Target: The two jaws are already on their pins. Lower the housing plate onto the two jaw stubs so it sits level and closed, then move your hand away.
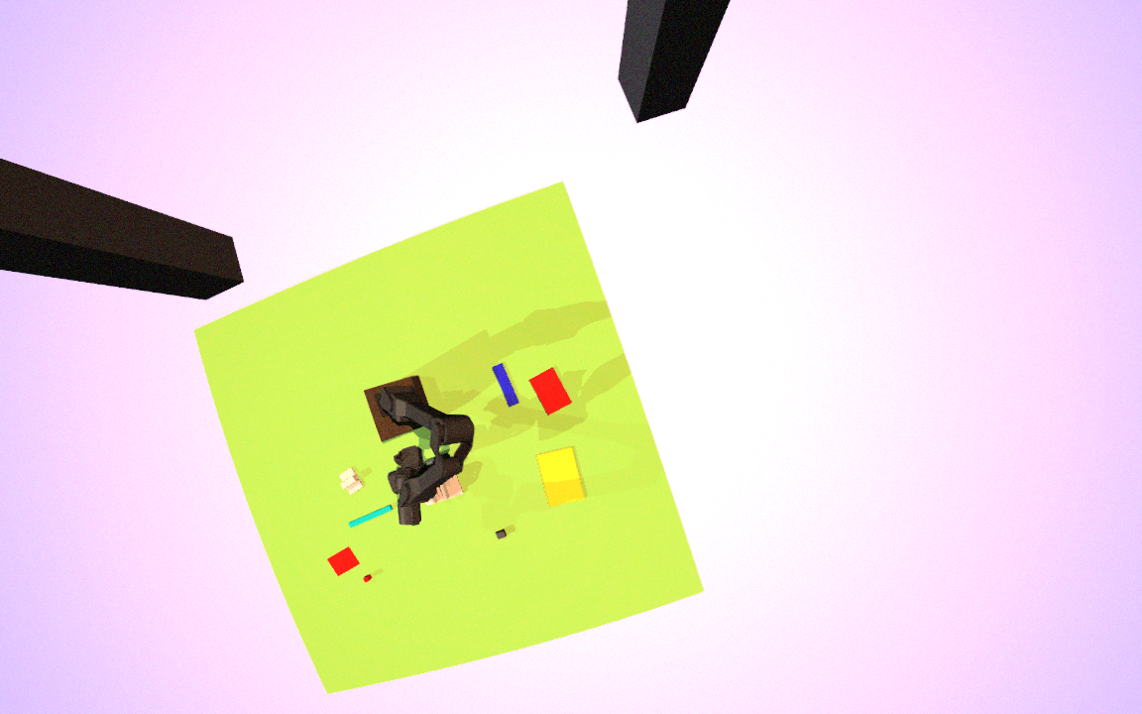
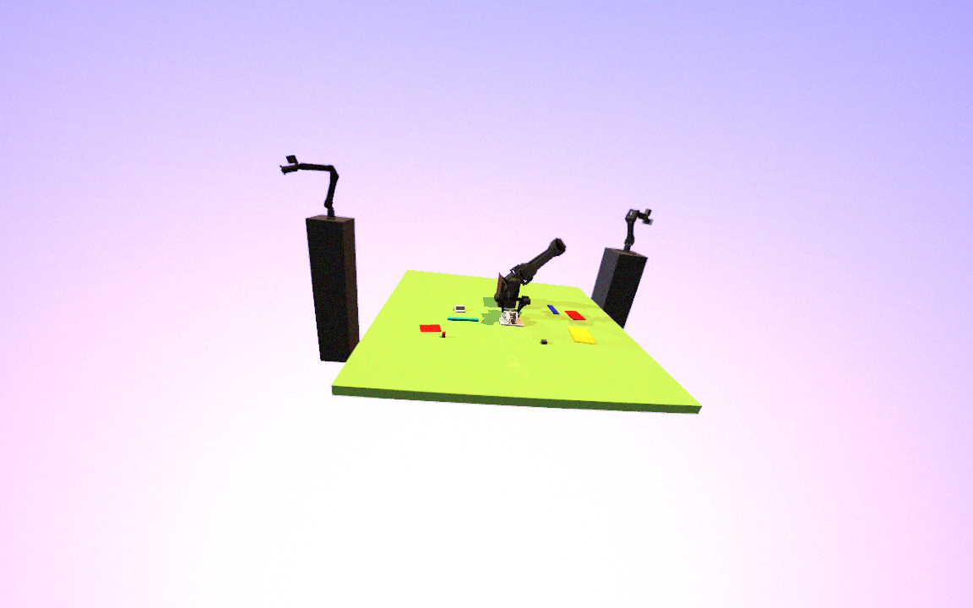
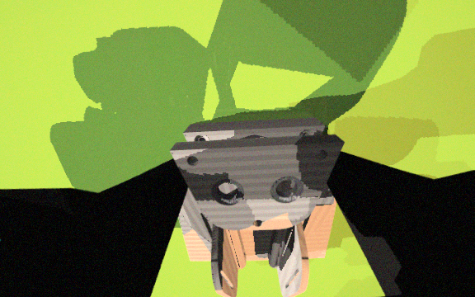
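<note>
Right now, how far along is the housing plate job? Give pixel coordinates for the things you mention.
Already done: the two jaws (image 3: 225,264) (image 3: 293,264) appear in place, side by side over the base (image 3: 322,231). In hand: the housing plate (image 3: 250,165) is clamped in the gripper (image 3: 254,157), over the base. Left: seating it looks unfinished, though the wrist view can't confirm contact with the stubs; then release and back away.

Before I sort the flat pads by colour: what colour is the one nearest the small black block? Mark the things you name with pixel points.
Yellow (image 1: 561,476) (image 2: 581,334); top view.
</note>
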